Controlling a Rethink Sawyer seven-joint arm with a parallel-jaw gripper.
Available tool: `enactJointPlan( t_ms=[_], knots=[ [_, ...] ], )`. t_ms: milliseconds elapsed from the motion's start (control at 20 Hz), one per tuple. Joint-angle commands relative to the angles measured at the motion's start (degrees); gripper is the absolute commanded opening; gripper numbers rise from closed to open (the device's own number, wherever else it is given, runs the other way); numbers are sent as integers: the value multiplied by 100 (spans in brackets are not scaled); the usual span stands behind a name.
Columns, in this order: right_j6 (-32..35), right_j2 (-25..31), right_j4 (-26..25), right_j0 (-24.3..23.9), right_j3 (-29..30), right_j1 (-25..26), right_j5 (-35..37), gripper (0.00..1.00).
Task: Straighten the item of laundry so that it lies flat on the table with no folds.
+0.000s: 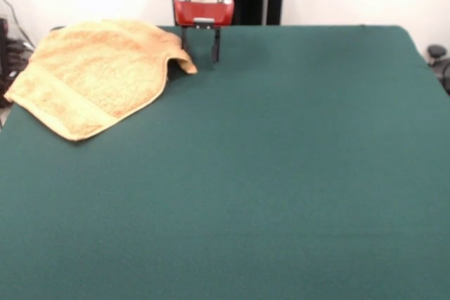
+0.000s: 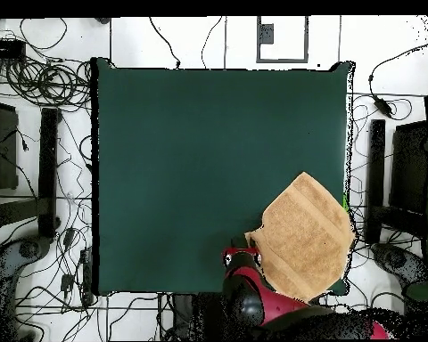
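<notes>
Front view: towel [image 1: 95,75] near table [image 1: 281,173] corner, mostly spread, diamond-wise. One corner beside gripper [image 1: 200,50] humps up and curls over, not flat. Gripper just beside that corner, fingers apart, empty, tips close to table.

Overhead view: towel [image 2: 304,233] at table [image 2: 182,160] edge, one side appears to reach or hang past edge. Small fold at corner nearest gripper [image 2: 242,258]. Gripper hard to read here.

Judgement: task mostly done; left: flatten curled corner, maybe pull towel inboard from edge.

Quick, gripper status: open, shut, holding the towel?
Gripper: open, empty, fingers down beside the towel's curled corner.
</notes>
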Motion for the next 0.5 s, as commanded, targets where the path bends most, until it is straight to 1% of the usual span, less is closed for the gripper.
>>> enactJointPlan(
  t_ms=[50,150,250,400,500],
  knots=[
    [733,38,119,358,-895,-96,415,100],
    [743,85,68,324,-947,-45,526,100],
    [730,75,77,336,-959,-91,632,100],
    [742,55,-5,344,-899,-201,549,100],
    [720,57,8,350,-892,-228,681,100]
  ],
)
